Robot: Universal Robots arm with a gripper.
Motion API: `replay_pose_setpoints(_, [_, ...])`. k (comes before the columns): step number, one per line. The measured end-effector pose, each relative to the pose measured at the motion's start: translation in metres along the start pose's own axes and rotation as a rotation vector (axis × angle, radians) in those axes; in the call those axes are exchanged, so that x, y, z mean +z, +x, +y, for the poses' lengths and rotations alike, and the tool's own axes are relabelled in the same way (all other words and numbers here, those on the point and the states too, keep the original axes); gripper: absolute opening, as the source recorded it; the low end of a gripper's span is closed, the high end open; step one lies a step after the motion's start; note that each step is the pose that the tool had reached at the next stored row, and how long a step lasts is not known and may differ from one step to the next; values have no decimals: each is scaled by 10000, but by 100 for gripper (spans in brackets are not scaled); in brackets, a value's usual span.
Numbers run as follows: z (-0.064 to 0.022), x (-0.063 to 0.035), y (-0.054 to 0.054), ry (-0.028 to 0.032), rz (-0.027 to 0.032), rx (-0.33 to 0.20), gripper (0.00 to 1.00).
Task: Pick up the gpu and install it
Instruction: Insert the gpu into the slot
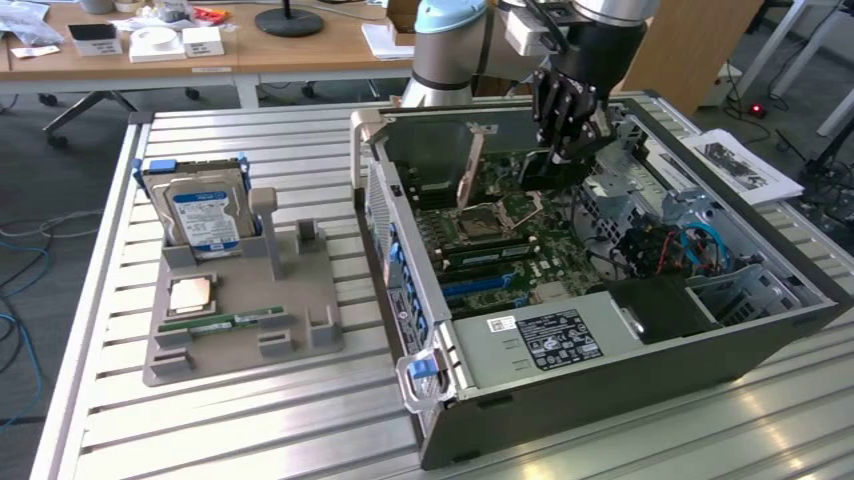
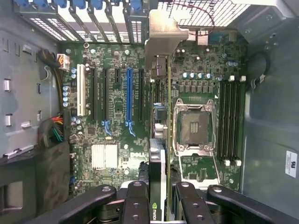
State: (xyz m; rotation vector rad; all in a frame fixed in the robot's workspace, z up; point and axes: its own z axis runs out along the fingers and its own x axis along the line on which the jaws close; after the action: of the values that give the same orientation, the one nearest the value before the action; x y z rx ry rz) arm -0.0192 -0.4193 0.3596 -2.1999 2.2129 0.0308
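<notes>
Resting on a slatted metal table [image 1: 267,130], an open computer case [image 1: 601,370] lies on its side with the motherboard [image 2: 117,107] exposed. Well apart from it, toward the exterior view's left, a gray holder [image 1: 300,350] carries a hard drive [image 1: 200,215] standing upright. The gripper [image 1: 570,145] is lowered inside the case, its fingers [image 2: 135,196] pinching the gpu [image 2: 157,177] on both faces. The gpu stands on edge over the motherboard, between the black expansion slots and the CPU socket [image 2: 194,126]. Its metal bracket [image 2: 163,35] points toward the slotted rear wall but is still held up short of it. It is not yet seated in a slot.
</notes>
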Motion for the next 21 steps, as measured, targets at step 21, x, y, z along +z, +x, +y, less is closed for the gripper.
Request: replay_pose_setpoints(21, [5,224,7,2,0,51,27])
